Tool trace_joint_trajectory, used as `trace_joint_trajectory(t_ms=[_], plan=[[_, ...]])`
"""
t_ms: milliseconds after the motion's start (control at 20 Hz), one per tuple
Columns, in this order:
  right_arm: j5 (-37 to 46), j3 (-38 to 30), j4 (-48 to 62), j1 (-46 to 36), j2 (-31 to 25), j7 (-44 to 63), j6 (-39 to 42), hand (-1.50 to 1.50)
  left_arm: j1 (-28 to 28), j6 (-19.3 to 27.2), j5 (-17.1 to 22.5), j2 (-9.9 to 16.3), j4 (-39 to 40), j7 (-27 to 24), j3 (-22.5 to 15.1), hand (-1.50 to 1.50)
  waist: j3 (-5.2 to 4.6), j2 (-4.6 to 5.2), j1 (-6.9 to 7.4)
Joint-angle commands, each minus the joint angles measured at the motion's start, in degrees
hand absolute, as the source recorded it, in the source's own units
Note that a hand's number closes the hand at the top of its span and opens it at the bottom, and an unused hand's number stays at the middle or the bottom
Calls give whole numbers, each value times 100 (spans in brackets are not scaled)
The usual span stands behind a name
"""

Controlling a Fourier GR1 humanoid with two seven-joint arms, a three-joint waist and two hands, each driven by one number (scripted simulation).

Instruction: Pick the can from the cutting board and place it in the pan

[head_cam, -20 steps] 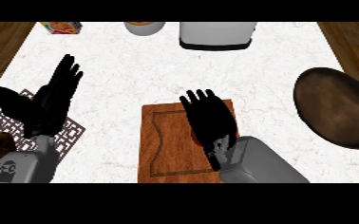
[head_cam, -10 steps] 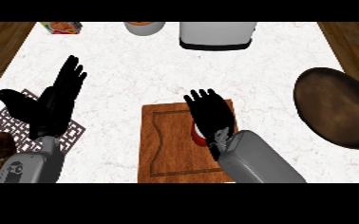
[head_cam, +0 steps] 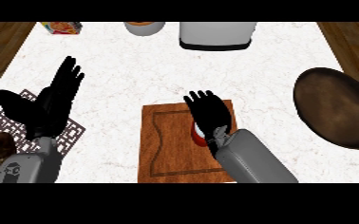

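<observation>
Can: red with a pale top, standing on the cutting board, toward the board's right edge. Only a sliver shows; the right hand covers most of it from above.

Cutting board: brown wood with a routed groove, near the worktop's front edge, about midway along it.

Pan: dark and round, at the worktop's right edge, well apart from the board. Nothing is seen in it.

Right hand: over the board's right half, fingers long and fairly straight, pointing toward the back edge. No curl round the can is seen, so nothing appears held yet; whether the palm touches the can's top cannot be told.

Left hand: open, fingers up, resting near the worktop's left edge above a lattice mat.

Step in hand, as judged: closing on the can. Task is at an early stage, the can not yet lifted.

Handling notes:
1. Settle the hand so thumb and fingers sit on opposite sides of the can before curling.
2. Come down straight; a sideways nudge could tip the can or roll it off the board's right edge.
3. Lift clear of the board, then carry right and lower inside the pan's rim.

Back edge: a grey appliance, a bowl and a printed box, all well away from the route.
</observation>
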Motion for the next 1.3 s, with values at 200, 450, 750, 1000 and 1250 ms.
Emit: trace_joint_trajectory(t_ms=[200, 450, 750, 1000, 1250], plan=[[282, 353, 748, -35, 327, -632, -631, 150, 32, -44, -59, -78, -303, 289, -12, 0, 5, 14, 33], [421, 189, 995, 121, 330, -992, -1106, 150, -206, -141, -61, -51, -2, 218, 178, 0, 5, 14, 6], [312, -264, 958, -170, 331, -1256, -970, 150, 50, -110, -192, -147, -347, 394, 91, 0, 5, 6, 7], [313, -58, -918, 1433, -657, -1442, -1121, 150, 197, -295, -156, -33, 0, -48, 277, 0, 2, -34, -151], [429, -97, -2345, 3238, -1757, -1794, -2200, 150, 235, -32, -173, -117, -226, 93, 367, 0, 6, -60, -279]])
